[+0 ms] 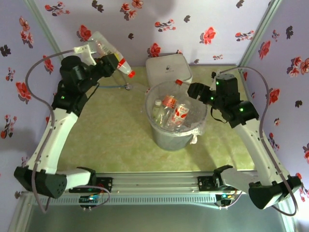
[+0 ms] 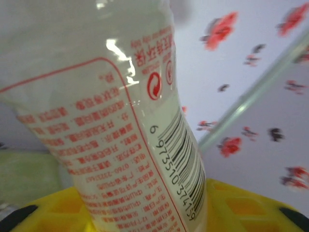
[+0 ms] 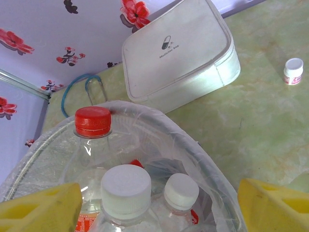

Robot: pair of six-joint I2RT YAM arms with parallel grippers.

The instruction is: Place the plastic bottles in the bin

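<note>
My left gripper (image 1: 111,62) is shut on a clear plastic bottle (image 1: 107,51) with a red cap, held tilted in the air left of the bin, cap pointing down-right. Its red-printed label and barcode (image 2: 120,125) fill the left wrist view, above my yellow pads (image 2: 241,208). The round grey bin (image 1: 159,133) with its crinkly liner holds several bottles (image 1: 176,112). My right gripper (image 1: 195,91) hangs open over the bin's right rim (image 3: 203,150), nothing between its pads (image 3: 41,208). Below it stand a red-capped bottle (image 3: 92,121) and two white-capped ones (image 3: 125,188).
A white rounded-square box (image 1: 168,68) lies just behind the bin, also in the right wrist view (image 3: 178,53). A tiny white pill bottle (image 3: 293,71) sits on the green table to its right. A blue stethoscope lies by the back wall.
</note>
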